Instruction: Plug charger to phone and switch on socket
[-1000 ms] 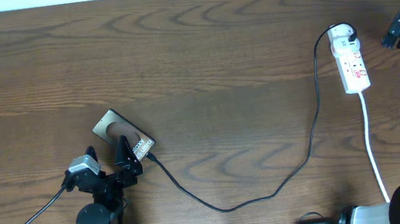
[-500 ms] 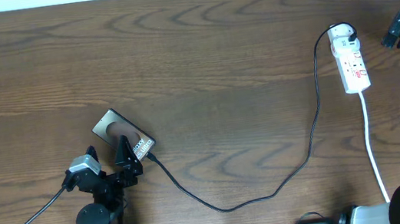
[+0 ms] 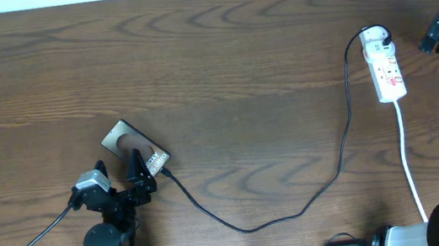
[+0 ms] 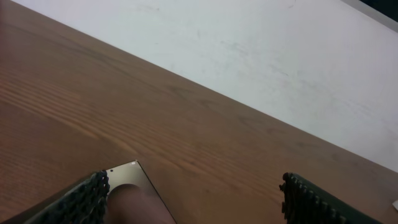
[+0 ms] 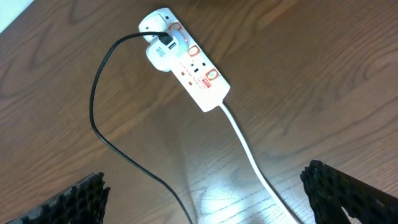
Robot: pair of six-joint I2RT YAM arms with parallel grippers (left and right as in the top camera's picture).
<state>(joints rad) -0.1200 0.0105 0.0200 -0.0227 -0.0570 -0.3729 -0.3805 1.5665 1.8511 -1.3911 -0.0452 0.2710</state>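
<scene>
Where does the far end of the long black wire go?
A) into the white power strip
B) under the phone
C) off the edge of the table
A: in the right wrist view the charger curves up to the socket and ends at a plug seated in its end.

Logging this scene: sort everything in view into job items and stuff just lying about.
Job: charger, phone, socket with its white cord, open left gripper, open right gripper.
Not the job: table, left arm's black cable.
</scene>
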